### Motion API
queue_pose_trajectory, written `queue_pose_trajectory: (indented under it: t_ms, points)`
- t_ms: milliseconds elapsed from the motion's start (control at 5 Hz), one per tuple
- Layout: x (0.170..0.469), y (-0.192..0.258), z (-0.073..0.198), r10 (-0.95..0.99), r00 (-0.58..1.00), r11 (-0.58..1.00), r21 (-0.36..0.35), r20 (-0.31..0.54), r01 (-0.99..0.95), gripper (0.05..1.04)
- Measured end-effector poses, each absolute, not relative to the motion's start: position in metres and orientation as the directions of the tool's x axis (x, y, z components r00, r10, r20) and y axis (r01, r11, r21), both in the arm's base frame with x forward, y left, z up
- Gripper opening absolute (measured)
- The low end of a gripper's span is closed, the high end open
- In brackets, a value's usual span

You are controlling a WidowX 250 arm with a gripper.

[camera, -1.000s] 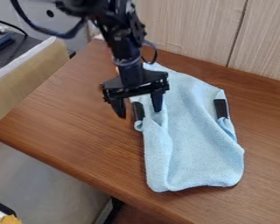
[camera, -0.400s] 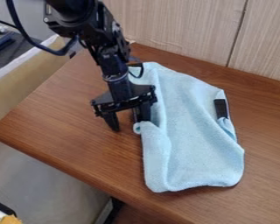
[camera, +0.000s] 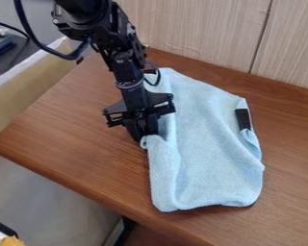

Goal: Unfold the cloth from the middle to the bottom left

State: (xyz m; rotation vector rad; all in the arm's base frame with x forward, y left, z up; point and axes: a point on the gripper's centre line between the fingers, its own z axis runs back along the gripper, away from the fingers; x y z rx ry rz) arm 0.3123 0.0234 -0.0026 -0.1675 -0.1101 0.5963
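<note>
pincer: one black gripper [camera: 142, 137], left of the middle of the frame, hanging down over the cloth's left edge.
its grip: narrow, the two fingers drawn together and shut on the cloth beside a small curl of its edge.
arm: one black arm [camera: 127, 72], slanting in from the upper left of the frame down to the pincer.
cables: two black loops in sight, one big cable [camera: 68, 57] swinging across the upper left, one smaller cable [camera: 159, 77] just beside the arm, over the cloth's top left.
cloth: one light blue cloth [camera: 211, 139], lying from the middle of the frame to right of it, longer than it is wide, its bottom edge in the lower middle.
folds: one long ridge runs down the cloth's left side from the curl by the fingertips; a crease lies along its right side.
strip: one black strip [camera: 243, 119] on the cloth's right side, upright and slightly tilted.
table: one brown wooden table [camera: 60, 129] under the cloth, its rounded corner at the left of the frame.
wall: two pale wood panels [camera: 195, 29] at the top and upper right, one dark seam between them.
lower left corner: one orange-yellow thing [camera: 12, 240], cut off by the frame, too little showing to name.
</note>
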Motion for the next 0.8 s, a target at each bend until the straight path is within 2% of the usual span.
queue_pose_trajectory:
  t_ms: [200,400,600,800]
  points:
    - [0.312,0.023,-0.003,0.571,0.819,0.811,-0.188,0.052,-0.554,0.127]
    - [0.313,0.023,-0.002,0.568,0.821,0.813,-0.189,0.052,-0.551,0.069]
    - [0.315,0.020,0.001,0.560,0.827,0.818,-0.189,0.046,-0.543,0.067]
    - [0.323,0.013,0.020,0.519,0.850,0.845,-0.200,0.089,-0.495,0.067]
